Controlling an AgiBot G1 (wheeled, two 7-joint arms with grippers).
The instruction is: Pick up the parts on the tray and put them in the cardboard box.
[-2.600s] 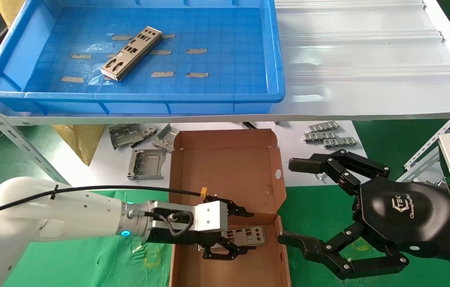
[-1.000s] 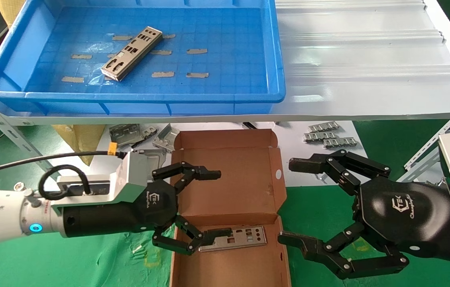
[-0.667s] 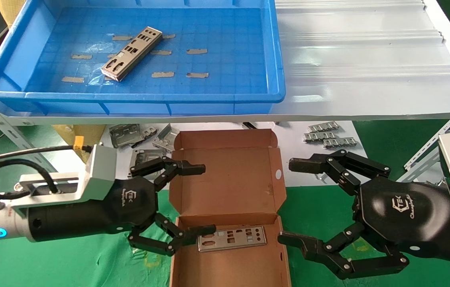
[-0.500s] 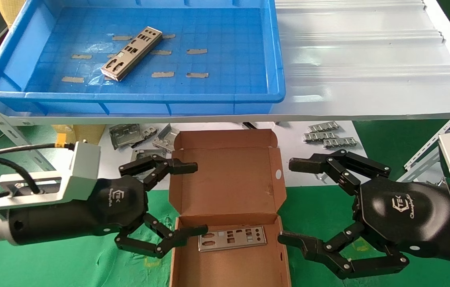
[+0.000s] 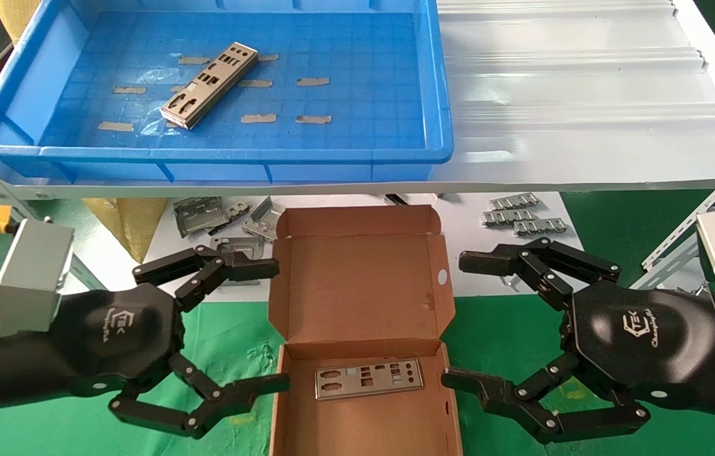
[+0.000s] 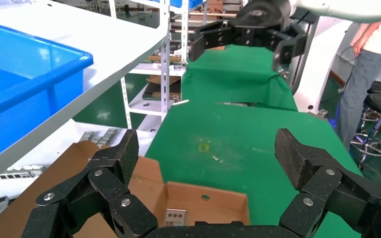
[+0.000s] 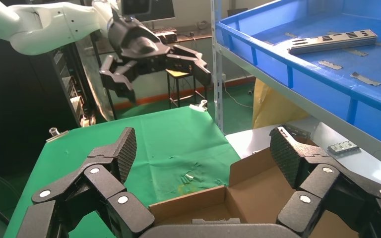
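green cloth covers the low desk point(image 5: 230, 329), with a white corrugated sheet point(image 5: 585, 101) forming a shelf above and behind it. on that shelf, to the robot's left, sits the blue tray point(image 5: 439, 82), its gridded floor dotted with scraps of beige tape point(image 5: 313, 81). a stack of silver parts point(image 5: 209, 85) lies diagonally on the tray floor, towards its left half, touching nothing else but the floor.

below the shelf the cardboard box point(image 5: 363, 285) stands open between the two arms, its lid folded back towards the shelf. another silver part point(image 5: 369, 379) lies flat on the box floor, just in front of the hinge fold, free of both grippers.

the left gripper point(image 5: 272, 326) hovers just outside the box's left wall, its fingers point(image 5: 249, 269) spread wide and empty; one fingertip reaches near the lid's left flap, the other near the box's left edge. the left wrist view shows the same spread fingers point(image 6: 124, 156) over the box point(image 6: 203, 203), with a corner of the plate point(image 6: 174, 217) visible inside.

the right gripper point(image 5: 465, 323) hangs just outside the box's right wall, fingers point(image 5: 484, 263) likewise wide apart and holding nothing. its wrist view shows the tray point(image 7: 297, 59) with the remaining parts point(image 7: 332, 41) up on the shelf.

behind the box, on white paper, lie grey stamped brackets point(image 5: 218, 218) to the left and small ridged strips point(image 5: 525, 218) to the right.
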